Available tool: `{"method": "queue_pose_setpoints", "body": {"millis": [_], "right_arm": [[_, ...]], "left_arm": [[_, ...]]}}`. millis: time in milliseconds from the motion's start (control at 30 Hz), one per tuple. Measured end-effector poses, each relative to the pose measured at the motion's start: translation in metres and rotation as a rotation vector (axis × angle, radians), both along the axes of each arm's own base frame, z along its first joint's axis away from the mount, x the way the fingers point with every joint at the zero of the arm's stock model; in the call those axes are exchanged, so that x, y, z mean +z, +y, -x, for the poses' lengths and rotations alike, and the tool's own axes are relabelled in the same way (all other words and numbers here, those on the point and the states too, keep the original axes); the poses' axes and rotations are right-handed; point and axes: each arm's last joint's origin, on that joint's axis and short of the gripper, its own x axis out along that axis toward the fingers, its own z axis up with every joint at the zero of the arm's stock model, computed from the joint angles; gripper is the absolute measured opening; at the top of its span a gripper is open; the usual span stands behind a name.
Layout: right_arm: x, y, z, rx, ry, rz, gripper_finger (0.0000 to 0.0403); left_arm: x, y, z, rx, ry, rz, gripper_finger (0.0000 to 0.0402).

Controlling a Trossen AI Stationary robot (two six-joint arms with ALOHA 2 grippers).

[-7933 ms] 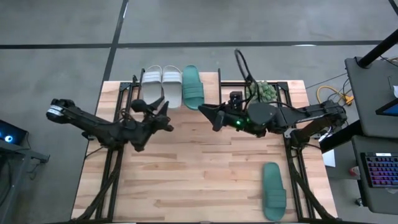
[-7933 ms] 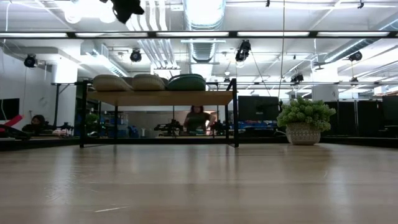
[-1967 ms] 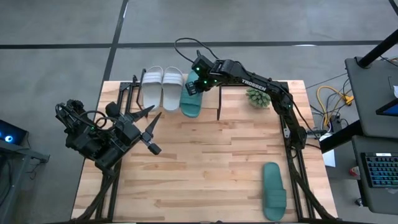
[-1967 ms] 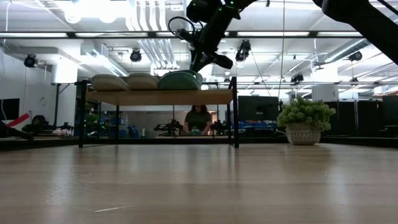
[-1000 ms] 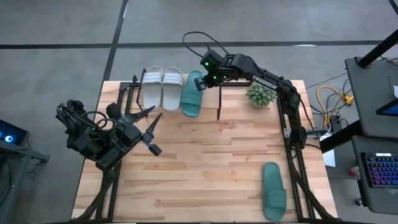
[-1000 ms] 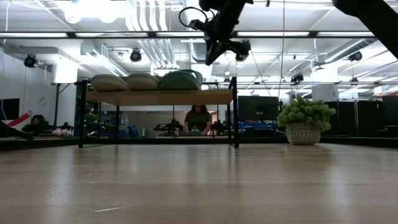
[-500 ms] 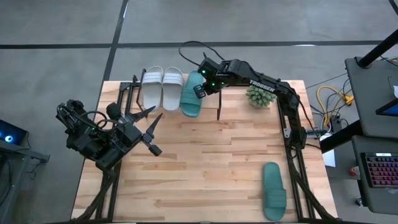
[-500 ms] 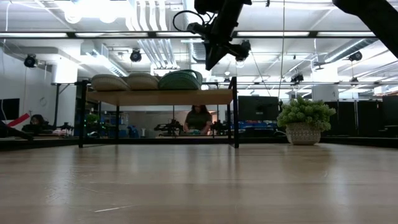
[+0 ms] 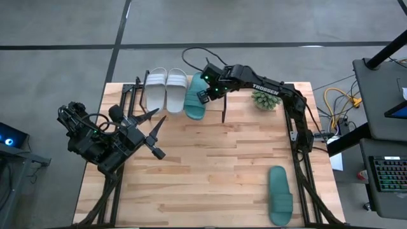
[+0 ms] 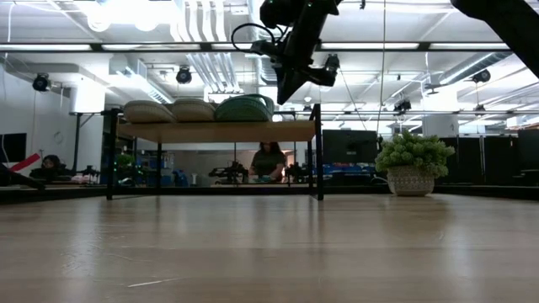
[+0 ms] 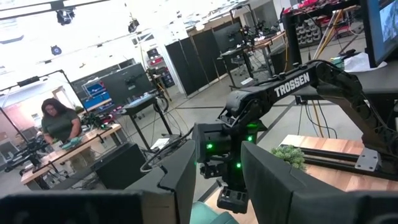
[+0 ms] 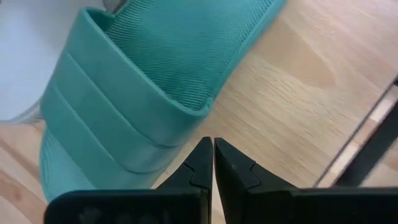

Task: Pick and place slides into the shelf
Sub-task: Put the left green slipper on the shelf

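Observation:
Two pale slides (image 9: 165,89) and a teal slide (image 9: 193,107) lie on the shelf (image 10: 219,131) at the table's far side; the teal one sits askew, sole down. A second teal slide (image 9: 280,194) rests flat on the table near its right front corner. My right gripper (image 9: 203,97) is shut, pointing steeply down; its tips (image 12: 213,149) hang over the shelf plank (image 12: 292,106), right beside the askew slide's strap (image 12: 124,118). My left gripper (image 9: 155,130) waits open over the table's left side with nothing between its fingers. My right gripper's shut fingertips (image 12: 203,155) stand at the teal slide's side edge (image 12: 200,111) just below the strap, coming from above at a slant. I cannot tell whether they touch the slide.
A potted plant (image 9: 266,97) stands to the right of the shelf's black right leg (image 10: 318,151). The tabletop's middle (image 9: 210,165) is bare wood. A person stands at a bench in the room beyond (image 10: 268,162).
My right gripper has come down and shifted toward the table's far edge, closing on the teal slide on the shelf, and has stayed shut. The slides have not visibly moved.

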Motion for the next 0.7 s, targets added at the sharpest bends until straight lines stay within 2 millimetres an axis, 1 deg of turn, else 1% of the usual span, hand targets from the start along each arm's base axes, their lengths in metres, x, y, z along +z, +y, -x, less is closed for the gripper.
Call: {"method": "queue_pose_setpoints", "body": {"millis": [400,700], "right_arm": [[-0.004,-0.001,-0.011,-0.011,-0.114,-0.018,0.0008],[-0.007,-0.001,-0.013,-0.003,-0.121,-0.02,0.0008]], "left_arm": [[0.0,0.0,0.0,-0.001,0.001,-0.001,0.0112],[0.0,0.0,0.0,-0.001,0.001,-0.001,0.0112]]}}
